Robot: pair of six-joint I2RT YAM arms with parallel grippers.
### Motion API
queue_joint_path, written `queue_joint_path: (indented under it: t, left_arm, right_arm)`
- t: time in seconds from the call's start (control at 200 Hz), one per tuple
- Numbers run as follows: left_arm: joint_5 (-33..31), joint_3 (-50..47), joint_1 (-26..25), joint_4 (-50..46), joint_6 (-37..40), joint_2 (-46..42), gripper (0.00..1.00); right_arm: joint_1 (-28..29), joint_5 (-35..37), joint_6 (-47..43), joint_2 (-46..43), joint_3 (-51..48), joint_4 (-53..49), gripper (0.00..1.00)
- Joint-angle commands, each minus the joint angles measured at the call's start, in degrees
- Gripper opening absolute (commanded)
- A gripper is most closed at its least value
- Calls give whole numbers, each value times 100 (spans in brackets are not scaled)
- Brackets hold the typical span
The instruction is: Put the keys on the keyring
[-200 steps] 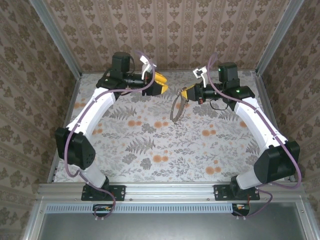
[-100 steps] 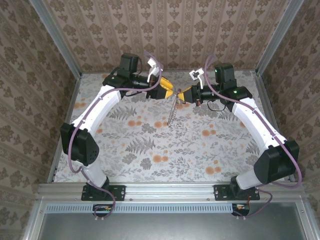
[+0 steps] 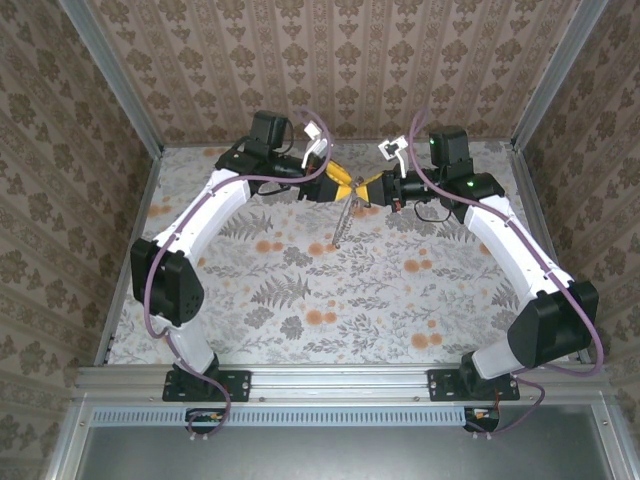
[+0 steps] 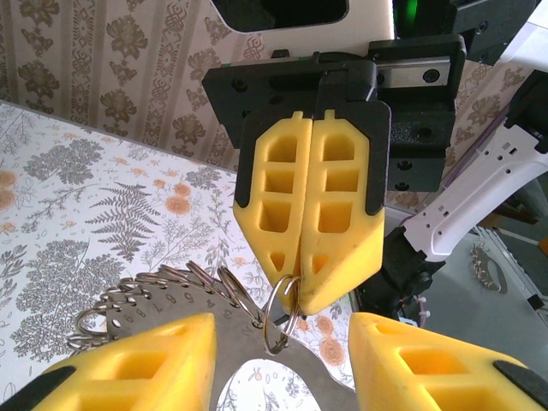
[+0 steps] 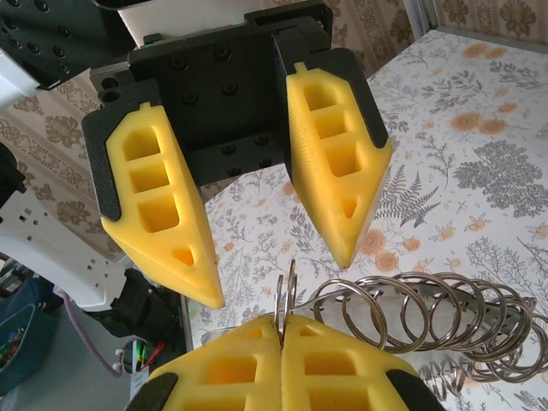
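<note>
Left gripper (image 3: 347, 187): seen just left of the split ring (image 5: 287, 291), raised above the floral table cloth (image 3: 300, 290). Jaws are held apart, released. One yellow finger (image 4: 137, 364) is set on each side of the ring, and a gap is seen on both sides. Nothing is grasped.

Split ring: small, steel, held edge-on between the two grippers.

Metal loop (image 4: 163, 300): a flat grey piece hung directly below the split ring, with stamped figures along its curve. It is seen in the top view as a thin dangling strip (image 3: 343, 222), clear of the cloth.

Spare rings (image 5: 428, 312): a row is threaded along the loop, below the split ring. What else is carried there cannot be told.

Right gripper (image 3: 362, 188): met just right of the split ring, tip to tip with the left one. Fingers are pressed together, clenched on the ring's upper edge.
</note>
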Motion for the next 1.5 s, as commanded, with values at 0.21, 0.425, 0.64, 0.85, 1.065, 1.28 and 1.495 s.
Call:
queue_joint_path:
  t: [0.21, 0.425, 0.64, 0.85, 1.065, 1.28, 1.495]
  left_arm:
    - [223, 324, -84, 29, 108, 187, 40]
    - [279, 386, -111, 4, 103, 270, 34]
    - [344, 376, -111, -39, 140, 300, 21]
    - [403, 340, -128, 35, 85, 265, 0]
    - [139, -202, -137, 1305, -716, -122, 0]
    - [-118, -690, -137, 2374, -1422, -514, 0]
    - [-245, -904, -176, 2797, -1689, -712, 0]
  right_arm:
    - [41, -246, 6, 38, 70, 217, 0]
    - [36, -235, -11, 55, 70, 228, 0]
    - [35, -211, -20, 70, 69, 228, 0]
    - [30, -218, 37, 35, 39, 277, 0]
    - [-88, -315, 393, -171, -228, 661, 34]
    - [-263, -398, 783, -433, -729, 1193, 40]
    - [-278, -378, 1042, -618, -1019, 1574, 43]
